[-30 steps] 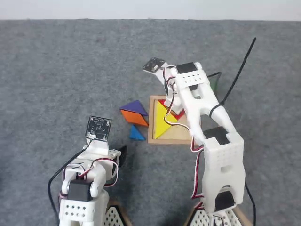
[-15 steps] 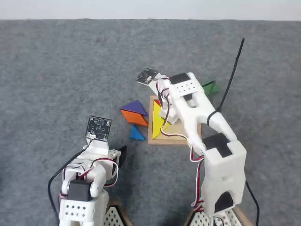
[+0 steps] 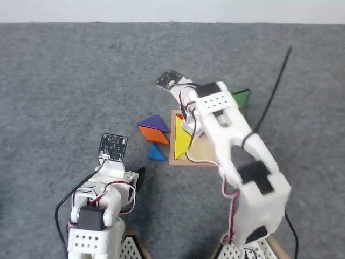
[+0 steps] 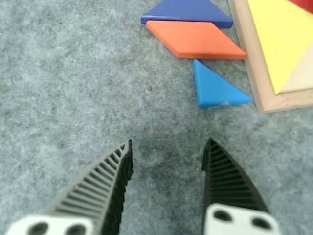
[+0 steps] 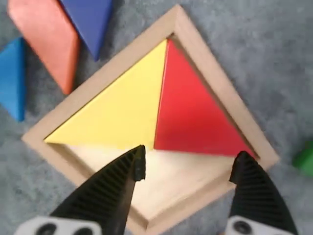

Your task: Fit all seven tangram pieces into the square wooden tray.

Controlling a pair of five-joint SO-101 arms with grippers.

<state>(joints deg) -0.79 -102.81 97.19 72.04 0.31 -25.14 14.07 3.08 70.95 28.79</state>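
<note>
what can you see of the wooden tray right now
The wooden tray is a square, pale wood frame with a raised rim, lying flat on the grey carpet. A yellow triangle and a red triangle sit inside, edges meeting; the rest of its floor is bare. The right gripper hovers open above it.

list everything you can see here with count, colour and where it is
tray: 1, pale wood, on the mat
yellow triangle: 1, yellow, inside the tray
red triangle: 1, red, inside the tray, against the yellow one
orange parallelogram: 1, orange, beside the tray
dark blue triangle: 1, against the parallelogram
small blue triangle: 1, beside the tray
green piece: 1, beyond the tray, partly hidden
mat: 1, grey
left gripper: 1, open, over the mat
right gripper: 1, open, over the tray
</note>
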